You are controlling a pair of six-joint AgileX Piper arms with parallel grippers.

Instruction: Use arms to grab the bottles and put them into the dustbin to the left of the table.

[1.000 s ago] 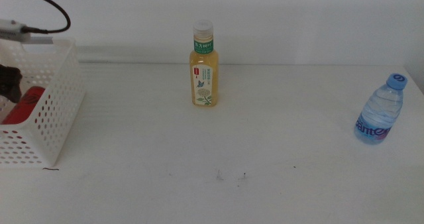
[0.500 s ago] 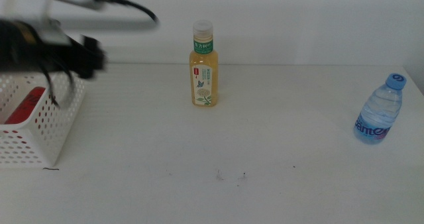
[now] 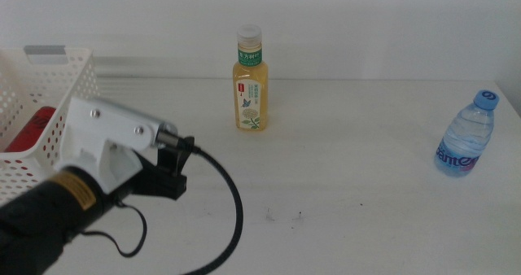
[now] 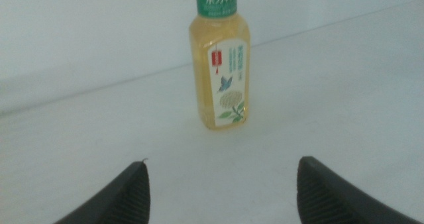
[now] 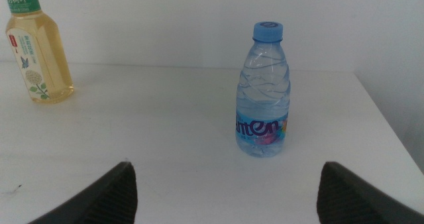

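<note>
Swung out from the dustbin, left claw gapes toward tea bottle.

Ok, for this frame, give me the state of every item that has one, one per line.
tea bottle: upright, capped, on the table
water bottle: upright, capped, near the right edge
red can: lying inside the dustbin
left gripper: open, empty, facing the tea bottle
right gripper: open, empty, facing the water bottle

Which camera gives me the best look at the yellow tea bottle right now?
The left wrist view: the yellow tea bottle stands upright, large and centred ahead of the open left hand, only its cap cropped. The middle view shows it whole but small; the right wrist view catches it at the edge.
</note>
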